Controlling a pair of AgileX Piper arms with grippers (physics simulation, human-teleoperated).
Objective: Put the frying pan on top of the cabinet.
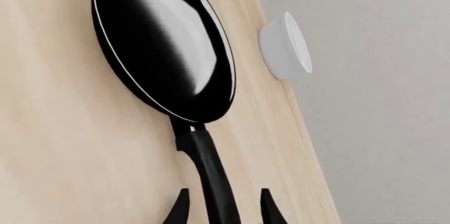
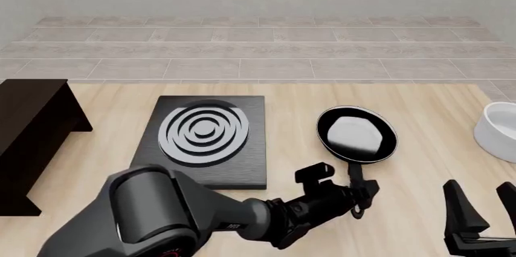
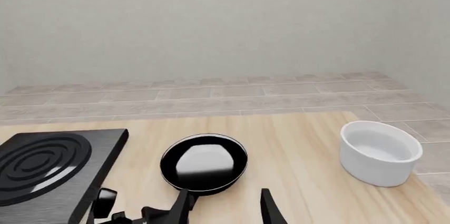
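1. The frying pan (image 2: 356, 134) sits flat on the table (image 2: 419, 166), right of the black hob (image 2: 205, 138), with its long handle (image 2: 356, 175) pointing back toward the arms. A white bowl (image 2: 498, 131) stands well apart at the table's right edge.

2. The left gripper (image 2: 361, 195) has reached across to the end of that handle. In the left wrist view its two fingers (image 1: 177, 209) stand open, one on either side of the handle, with a gap on both sides; nothing is gripped yet.

3. The right gripper (image 2: 482, 204) waits low on the right with its fingers apart and empty.

4. The step in hand looks like closing on the handle. I'd centre the handle between the fingers first, then squeeze squarely so it cannot twist.

5. A grip this far out on the handle lets the pan's weight droop the bowl end, so the lift should be slow and level.

6. The cabinet (image 2: 32, 130) is at the far left, beyond the hob, so the carry must rise clear of both before setting down on its flat top.
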